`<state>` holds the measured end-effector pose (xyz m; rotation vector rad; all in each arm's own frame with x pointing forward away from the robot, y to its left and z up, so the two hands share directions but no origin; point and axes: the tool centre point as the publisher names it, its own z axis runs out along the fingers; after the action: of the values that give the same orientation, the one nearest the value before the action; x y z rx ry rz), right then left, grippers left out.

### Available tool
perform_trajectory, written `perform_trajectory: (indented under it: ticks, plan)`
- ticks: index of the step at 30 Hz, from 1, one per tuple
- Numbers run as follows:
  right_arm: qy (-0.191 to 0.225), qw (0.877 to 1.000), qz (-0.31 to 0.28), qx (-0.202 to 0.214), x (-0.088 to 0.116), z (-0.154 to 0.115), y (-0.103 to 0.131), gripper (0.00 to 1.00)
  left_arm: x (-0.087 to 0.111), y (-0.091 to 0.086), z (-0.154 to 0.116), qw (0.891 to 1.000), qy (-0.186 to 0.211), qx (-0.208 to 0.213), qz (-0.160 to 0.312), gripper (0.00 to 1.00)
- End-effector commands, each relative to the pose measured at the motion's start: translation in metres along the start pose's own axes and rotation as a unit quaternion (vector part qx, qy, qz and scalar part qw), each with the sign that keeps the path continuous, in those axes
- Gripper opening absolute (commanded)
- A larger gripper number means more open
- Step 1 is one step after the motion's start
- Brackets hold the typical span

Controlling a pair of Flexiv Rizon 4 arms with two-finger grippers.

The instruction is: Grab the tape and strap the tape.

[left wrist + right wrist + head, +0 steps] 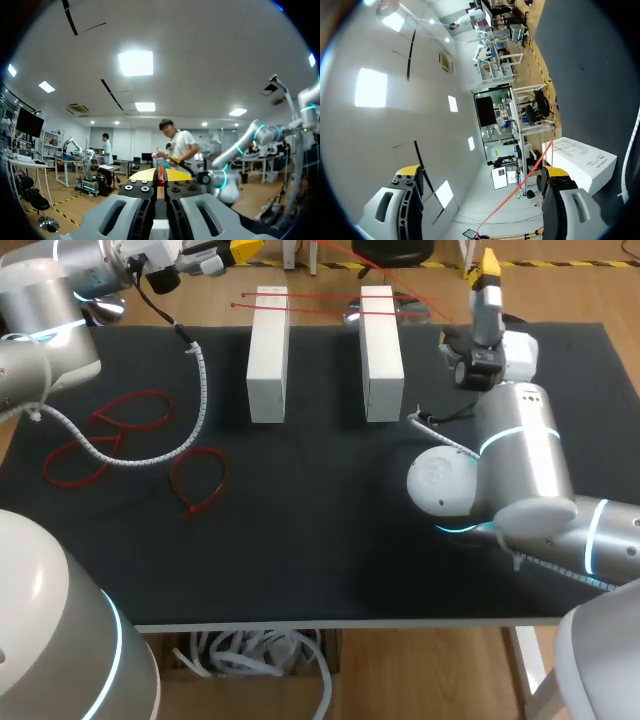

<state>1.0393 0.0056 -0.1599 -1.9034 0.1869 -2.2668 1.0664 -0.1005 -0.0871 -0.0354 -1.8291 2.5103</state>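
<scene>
Between the yellow tips of the left tool, up at the far left corner of the black-matted surface: a thin red plastic strap, seen edge-on. Fingers pressed together there, probably clamped on that sliver, though too little of it visible to be sure. Held clear of the mat, aimed out past the far edge.

Over at the far right, the right tool: fingers wide apart, gripping nothing, pointed up and away. Crossed by a long red line running between the spread fingers, nearer one than the other, touching neither as far as can be told. Just beside one fingertip, a white rectangular block.

Further out, in the head view: the pair of white blocks side by side at the far middle, with straight red straps laid across their tops. Well apart on the left of the mat, three closed red loops among the curves of a white spiral cable.

Judged as the step between grabbing and strapping: one strap apparently in hand, not yet closed into a loop. Next, calls for bringing the open right tool to the free end, closing on it, then feeding tail through head. Needs fine alignment with so thin and springy a strip; likely to flick aside if pinched off-centre.
</scene>
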Motion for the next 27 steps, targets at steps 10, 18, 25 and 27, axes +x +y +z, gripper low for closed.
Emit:
perform_trajectory:
  ticks: [10,18,25,27]
  plan:
    - [-0.006,1.0,-0.007,0.005,-0.015,0.0,-0.023,1.0,0.001,-0.001,0.001,1.0,-0.001,-0.001,0.0,0.0]
    - [0.01,0.999,-0.018,-0.033,-0.011,0.006,-0.004,1.0,0.001,-0.001,0.001,1.0,-0.001,-0.001,0.0,0.0]
    - [0.014,0.999,-0.03,-0.035,-0.01,0.014,-0.007,1.0,0.001,-0.001,0.001,1.0,-0.001,-0.001,0.0,0.0]
    - [0.015,0.999,-0.032,-0.036,-0.01,0.015,-0.008,1.0,0.001,-0.001,0.001,1.0,-0.001,-0.001,0.0,0.0]
